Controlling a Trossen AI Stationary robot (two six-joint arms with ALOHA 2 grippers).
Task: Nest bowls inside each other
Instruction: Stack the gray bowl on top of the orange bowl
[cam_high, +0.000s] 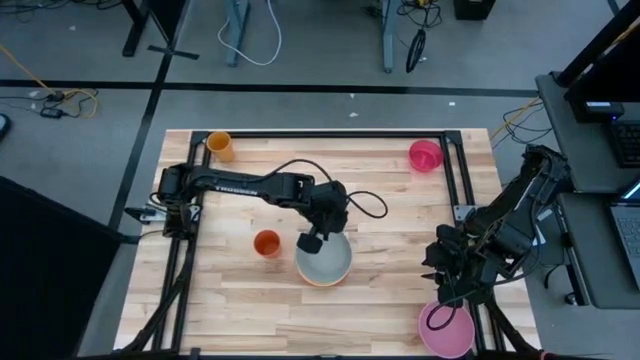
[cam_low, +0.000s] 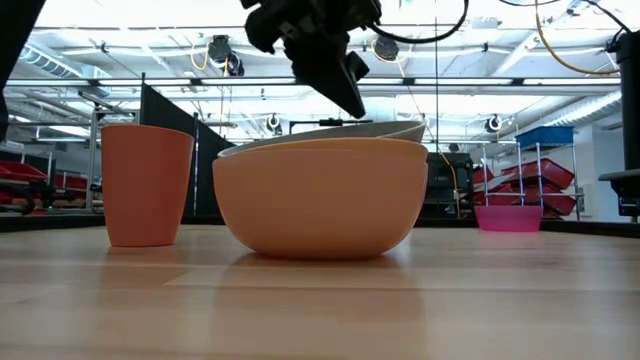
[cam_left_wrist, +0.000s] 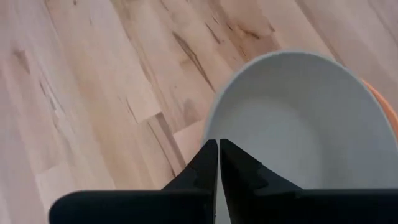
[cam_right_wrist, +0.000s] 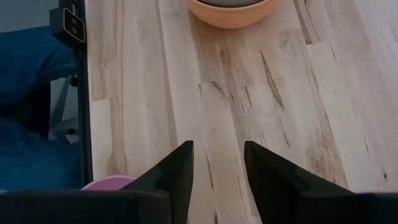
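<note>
A pale grey-green bowl sits slightly tilted inside an orange bowl at the table's middle. My left gripper is shut, with nothing between its fingers. It hangs just above the grey-green bowl's left rim, and the low view shows a small gap between them. A magenta-pink bowl stands by itself at the near right corner. My right gripper is open and waits above the table, just beyond that bowl's far side.
An orange cup stands upright just left of the stacked bowls. A yellow-orange cup is at the far left corner and a magenta cup at the far right. A black frame rail runs around the table.
</note>
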